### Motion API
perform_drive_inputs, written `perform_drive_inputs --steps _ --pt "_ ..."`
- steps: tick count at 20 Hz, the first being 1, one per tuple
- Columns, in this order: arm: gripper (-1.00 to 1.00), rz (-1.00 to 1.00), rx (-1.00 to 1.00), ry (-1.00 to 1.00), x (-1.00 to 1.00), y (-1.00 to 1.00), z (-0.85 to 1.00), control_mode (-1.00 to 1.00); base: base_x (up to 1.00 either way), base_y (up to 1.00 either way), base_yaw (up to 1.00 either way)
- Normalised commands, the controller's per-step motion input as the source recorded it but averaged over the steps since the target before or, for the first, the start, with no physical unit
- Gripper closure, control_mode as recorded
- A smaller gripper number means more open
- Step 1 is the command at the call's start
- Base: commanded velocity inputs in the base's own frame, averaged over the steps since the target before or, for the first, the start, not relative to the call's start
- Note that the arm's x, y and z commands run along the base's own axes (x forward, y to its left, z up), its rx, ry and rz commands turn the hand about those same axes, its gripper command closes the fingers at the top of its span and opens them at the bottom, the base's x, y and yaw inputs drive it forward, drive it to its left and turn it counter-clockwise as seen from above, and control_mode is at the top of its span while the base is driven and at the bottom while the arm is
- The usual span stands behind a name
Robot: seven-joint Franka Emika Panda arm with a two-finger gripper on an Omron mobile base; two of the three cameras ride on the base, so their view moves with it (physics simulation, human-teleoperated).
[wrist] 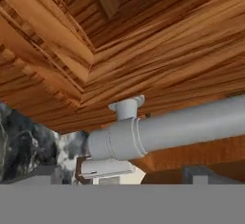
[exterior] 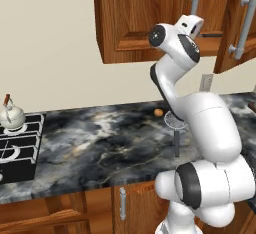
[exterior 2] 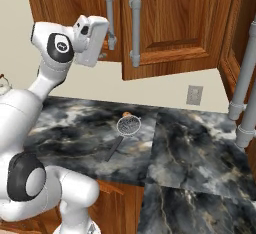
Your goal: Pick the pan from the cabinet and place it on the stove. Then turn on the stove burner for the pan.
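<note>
The pan is hidden from view. The cabinet (exterior: 130, 23) hangs over the counter, its reddish-brown doors carrying grey bar handles. My gripper (exterior 2: 107, 42) is raised to the left door's handle (exterior 2: 109, 13), right at its lower end. In the hand view that handle (wrist: 167, 129) crosses the frame just beyond my fingertips (wrist: 45, 174), which stand wide apart around nothing, so the gripper (wrist: 123, 175) is open. The neighbouring door (exterior 2: 175, 23) looks slightly ajar. The stove (exterior: 20, 150) lies at the far left of the counter.
A small white kettle (exterior: 11, 116) stands on the stove's back grate. A silver mesh strainer (exterior 2: 128, 125) and a small orange thing (exterior: 158, 112) lie on the marble counter (exterior: 100, 143). A wall outlet (exterior 2: 194, 95) sits below the cabinet. More bar handles (exterior 2: 245, 93) rise at the right.
</note>
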Motion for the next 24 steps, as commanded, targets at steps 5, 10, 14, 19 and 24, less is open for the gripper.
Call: perform_drive_inputs --steps 5,10,14,19,24 --pt "-1.0 -0.2 -0.02 0.14 0.19 -0.52 -0.03 -1.0 0.0 0.0 0.0" --pt "-1.0 -0.24 0.0 0.0 -0.4 -0.56 -0.06 -1.0 0.0 0.0 0.0" --pt "-1.0 -0.25 0.0 0.0 -0.5 -0.56 -0.02 -1.0 0.0 0.0 0.0" --pt "-1.0 -0.25 0.0 0.0 -0.77 -0.64 0.0 -1.0 0.0 0.0 0.0" --pt "-1.0 -0.24 0.0 -0.01 -0.93 -0.74 0.0 -1.0 0.0 0.0 0.0"
